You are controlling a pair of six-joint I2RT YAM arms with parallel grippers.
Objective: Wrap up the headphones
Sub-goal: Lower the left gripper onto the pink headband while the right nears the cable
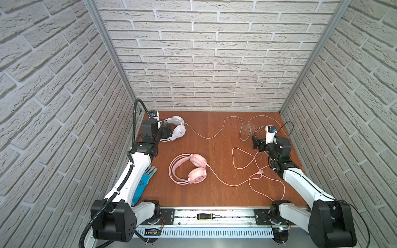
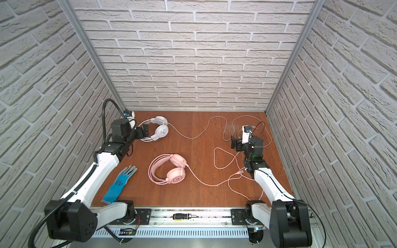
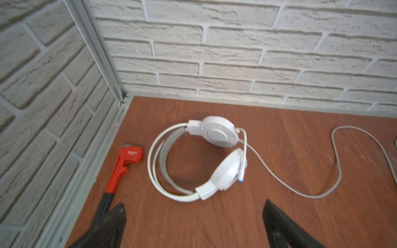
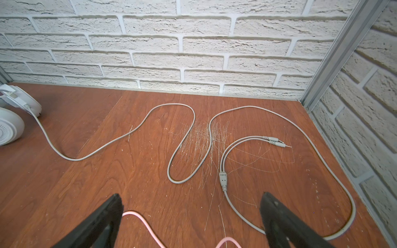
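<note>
Two headphones lie flat on the brown worktop [image 1: 214, 193], and neither cable is wound up. The white headphones [image 1: 175, 128] are in the far left corner, with the earcups close to each other. The left gripper [image 1: 167, 132] is high above the worktop, short of their headband. Its fingers are spread wide and nothing is between them. In the left wrist view, the left gripper [image 3: 193, 204] faces the headband but does not touch it. A red wrench [image 3: 122, 167] lies near the wall beside these headphones.

The white cable [image 4: 107, 146] goes from one earcup across the far side of the worktop in loose curves. It ends in two small plugs [image 4: 277, 141] near the far right corner. The right gripper [image 1: 257, 144] is over this part, also spread wide and holding nothing. In the right wrist view, the cable passes under one of its fingers [image 4: 279, 219].

The pink headphones [image 1: 190, 169] are on the near left part of the worktop. The pink cable [image 1: 236, 184] runs to the right in several loose loops, near the right arm.

A blue glove [image 2: 120, 184] lies at the near left side, partly under the left arm. A screwdriver [image 1: 206, 216] rests on the metal rail in front.
</note>
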